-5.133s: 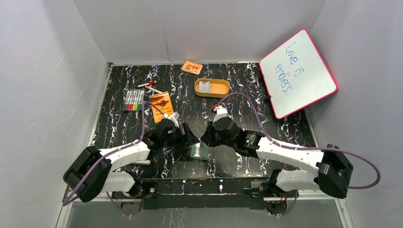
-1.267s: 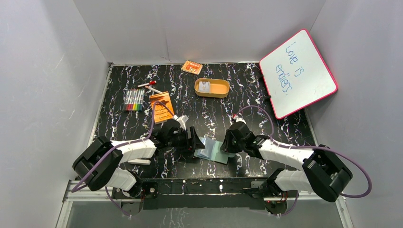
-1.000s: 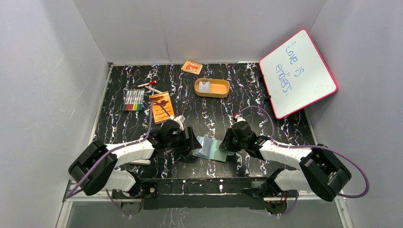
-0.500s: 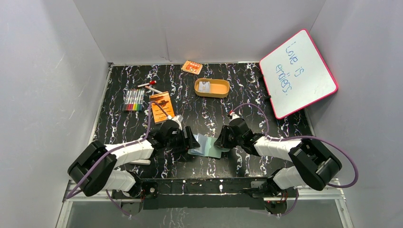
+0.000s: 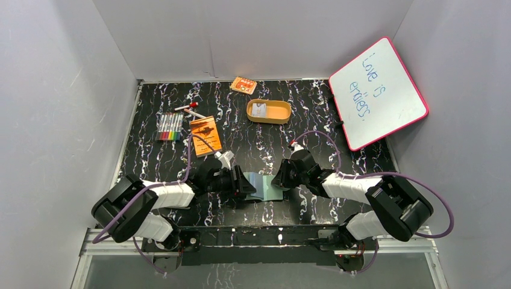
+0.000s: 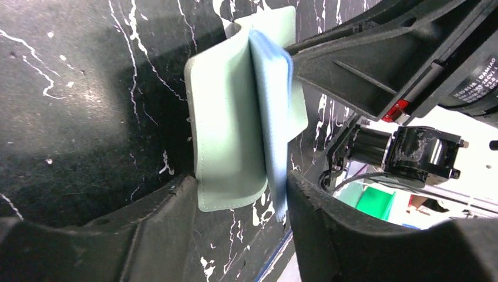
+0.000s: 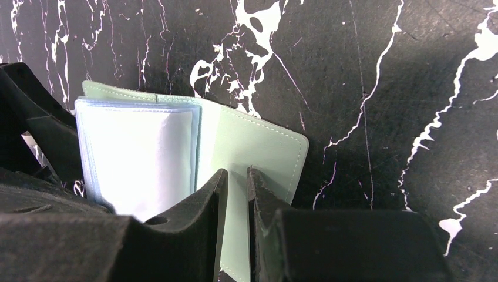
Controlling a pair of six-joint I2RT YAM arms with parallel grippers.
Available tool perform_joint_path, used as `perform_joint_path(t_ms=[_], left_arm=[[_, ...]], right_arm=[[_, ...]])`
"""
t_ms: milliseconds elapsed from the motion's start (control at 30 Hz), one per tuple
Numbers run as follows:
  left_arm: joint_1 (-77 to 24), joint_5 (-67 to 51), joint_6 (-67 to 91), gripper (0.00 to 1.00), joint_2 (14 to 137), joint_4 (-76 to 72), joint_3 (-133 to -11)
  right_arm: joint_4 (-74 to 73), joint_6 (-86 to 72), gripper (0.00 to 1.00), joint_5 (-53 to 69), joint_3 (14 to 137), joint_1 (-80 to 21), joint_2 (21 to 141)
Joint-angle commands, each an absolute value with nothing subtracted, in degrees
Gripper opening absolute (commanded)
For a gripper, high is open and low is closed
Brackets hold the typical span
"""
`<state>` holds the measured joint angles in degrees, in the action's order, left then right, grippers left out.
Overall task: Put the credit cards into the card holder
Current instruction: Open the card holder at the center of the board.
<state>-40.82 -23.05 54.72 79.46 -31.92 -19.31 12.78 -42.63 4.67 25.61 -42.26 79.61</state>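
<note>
While the two arms lean in low over the black, white-veined table (image 5: 313,120), the card holder (image 5: 265,186) sits between them near the front edge, spread open on the marble, its clear bluish pockets (image 7: 138,158) standing up from the green cover. The right gripper (image 5: 278,180) rests its fingertips, slightly apart, on one cover flap. The left gripper (image 5: 244,183) has its jaws wide on either side of the wallet's end, and I can't tell whether they press it. Further back on the left lie an orange booklet (image 5: 205,134) and a row of markers (image 5: 170,126). Mid-table, the tan oval tray (image 5: 283,111) holds one pale credit card (image 5: 260,109). Behind it is an orange packet (image 5: 243,85). A pink-rimmed whiteboard (image 5: 378,93) leans on the right-hand grey wall (image 5: 458,90).
</note>
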Motion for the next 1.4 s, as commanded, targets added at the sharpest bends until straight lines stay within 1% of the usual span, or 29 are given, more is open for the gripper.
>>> perform_joint_path(t_ms=[0, 167, 233, 333, 400, 533, 667, 767, 867, 933, 1067, 1133, 1200, 1267, 1333, 1367], left_arm=[[-40.87, -27.86, 55.74, 0.50, 78.11, -39.24, -19.26], [-40.87, -28.32, 56.04, 0.31, 76.64, -40.21, -19.12], [-40.87, -28.82, 56.45, 0.29, 76.28, -40.87, -19.00], [-40.87, -29.53, 56.84, 0.29, 75.79, -41.81, -18.97], [-40.84, -30.24, 57.25, 0.32, 75.67, -42.80, -18.92], [-40.87, -32.32, 57.91, 0.34, 76.60, -45.06, -19.15], [-40.87, -33.07, 58.10, 0.33, 77.27, -45.80, -19.25], [-40.82, -33.16, 57.86, 0.28, 77.81, -45.79, -19.40], [-40.82, -33.07, 57.70, 0.26, 78.57, -45.73, -19.59], [-40.84, -32.59, 57.49, 0.26, 79.38, -44.97, -19.81], [-40.85, -31.98, 56.95, 0.31, 80.97, -43.33, -20.49], [-40.87, -31.25, 55.99, 0.30, 81.25, -41.72, -21.03], [-40.87, -29.82, 54.59, 0.23, 81.34, -38.62, -22.07], [-40.87, -28.69, 53.14, 0.14, 81.31, -35.67, -23.06], [-40.87, -27.43, 52.11, 0.02, 81.15, -32.68, -23.70], [-40.83, -26.63, 51.69, 0.00, 81.02, -31.18, -24.07]], right_arm=[[2.10, -39.74, 0.27, 2.64, 21.71, -42.47, 83.13], [2.31, -39.73, 0.26, 2.68, 21.37, -42.54, 82.64], [2.37, -39.73, 0.26, 2.72, 21.28, -42.50, 82.31], [2.53, -39.71, 0.26, 2.72, 21.18, -42.48, 81.85], [2.61, -39.62, 0.26, 2.81, 21.24, -42.54, 81.81], [2.89, -39.56, 0.26, 2.99, 21.31, -42.44, 81.67], [2.99, -39.46, 0.26, 3.08, 21.27, -42.37, 81.65], [3.07, -39.43, 0.26, 3.08, 21.27, -42.36, 81.57], [2.99, -39.38, 0.26, 3.08, 21.19, -42.39, 81.11], [2.99, -39.38, 0.26, 3.16, 21.18, -42.40, 80.61], [2.81, -39.42, 0.26, 3.40, 21.18, -42.45, 79.62], [2.69, -39.44, 0.26, 3.66, 21.26, -42.42, 79.04], [2.33, -39.50, 0.26, 3.86, 21.36, -42.44, 78.20], [1.84, -39.72, 0.28, 3.95, 21.40, -42.41, 77.08], [1.32, -40.17, 0.29, 4.11, 21.44, -42.43, 75.76], [1.12, -40.47, 0.30, 4.27, 21.40, -42.44, 75.05]])
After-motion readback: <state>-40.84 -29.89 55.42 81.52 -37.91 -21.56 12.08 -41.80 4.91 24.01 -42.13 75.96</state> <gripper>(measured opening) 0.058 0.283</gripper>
